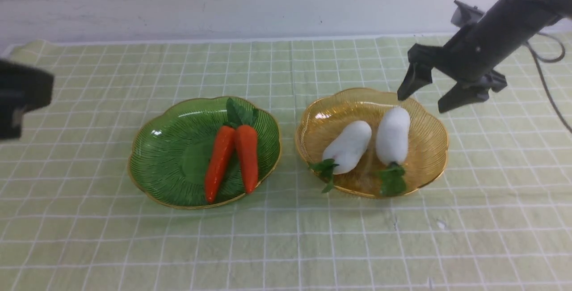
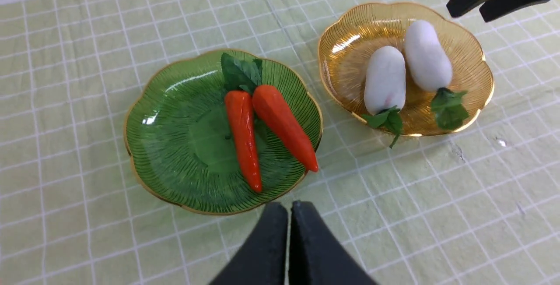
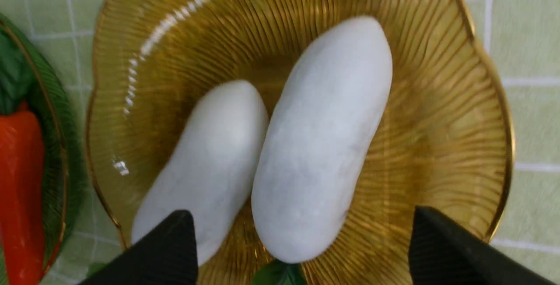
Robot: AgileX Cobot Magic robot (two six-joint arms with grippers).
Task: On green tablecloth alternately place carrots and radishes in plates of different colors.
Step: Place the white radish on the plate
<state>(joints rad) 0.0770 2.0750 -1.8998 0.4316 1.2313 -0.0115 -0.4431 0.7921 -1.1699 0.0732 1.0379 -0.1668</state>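
Now both carrots point(image 1: 247, 157) lie side by side in the green plate point(image 1: 152, 148), and both radishes point(image 1: 393, 134) lie slightly apart in the amber plate point(image 1: 429, 148) on the cloth point(image 1: 313, 237), so the sorting looks done. The risk lies in leaving: the right hand point(image 1: 422, 102) hangs just over the amber plate's far rim, and a low swing could clip the rim or a radish and skid the light plate. One carrot's tip overhangs its rim and could slip out. Right hand: spread wide, empty. Left hand point(image 2: 288, 208): pressed closed, empty, clear of both plates.
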